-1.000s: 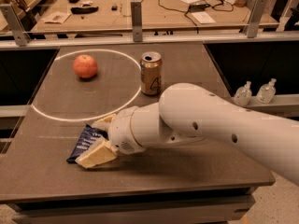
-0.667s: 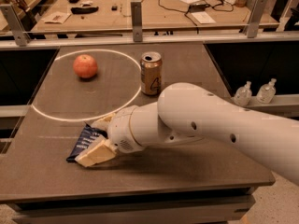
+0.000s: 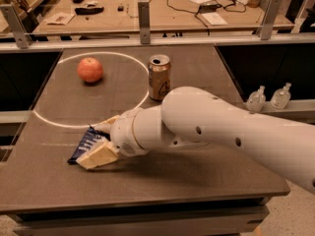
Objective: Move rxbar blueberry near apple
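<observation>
The rxbar blueberry, a flat dark-blue wrapper with white text, lies at the front left of the table, partly covered by my gripper. The gripper sits low over the bar's right end, down at table height, and my white arm reaches in from the right. The apple, round and red-orange, rests far back on the left inside a white painted circle, well apart from the bar.
A gold can stands upright on the circle's right edge, just behind my arm. The dark table ends close in front. Two small clear bottles sit off its right side. A cluttered wooden bench runs behind.
</observation>
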`<state>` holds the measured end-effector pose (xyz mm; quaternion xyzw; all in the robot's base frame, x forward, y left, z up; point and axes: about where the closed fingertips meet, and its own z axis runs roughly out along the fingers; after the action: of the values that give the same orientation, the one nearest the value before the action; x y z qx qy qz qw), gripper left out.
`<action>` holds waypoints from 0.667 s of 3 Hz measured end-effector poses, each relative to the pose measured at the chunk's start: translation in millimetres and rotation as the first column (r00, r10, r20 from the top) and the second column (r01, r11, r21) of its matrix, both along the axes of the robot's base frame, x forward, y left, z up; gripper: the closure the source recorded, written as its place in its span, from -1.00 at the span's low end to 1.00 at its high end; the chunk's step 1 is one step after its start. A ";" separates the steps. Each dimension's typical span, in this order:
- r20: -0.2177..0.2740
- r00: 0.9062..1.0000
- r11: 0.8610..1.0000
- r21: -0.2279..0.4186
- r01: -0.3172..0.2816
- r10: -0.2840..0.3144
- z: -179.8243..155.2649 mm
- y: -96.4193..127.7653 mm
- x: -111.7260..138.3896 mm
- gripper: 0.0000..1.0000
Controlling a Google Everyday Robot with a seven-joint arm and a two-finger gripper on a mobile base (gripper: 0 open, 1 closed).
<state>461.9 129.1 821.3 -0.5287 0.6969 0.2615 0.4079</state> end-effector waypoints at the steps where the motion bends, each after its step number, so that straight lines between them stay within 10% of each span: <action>1: 0.010 0.996 0.995 0.039 0.088 -0.088 1.6 5.0 37.7 1.00; 2: 0.025 0.981 0.980 0.051 0.190 -0.192 1.8 3.5 73.1 1.00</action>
<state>535.0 132.6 823.1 -0.4530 0.7317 0.2301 0.4543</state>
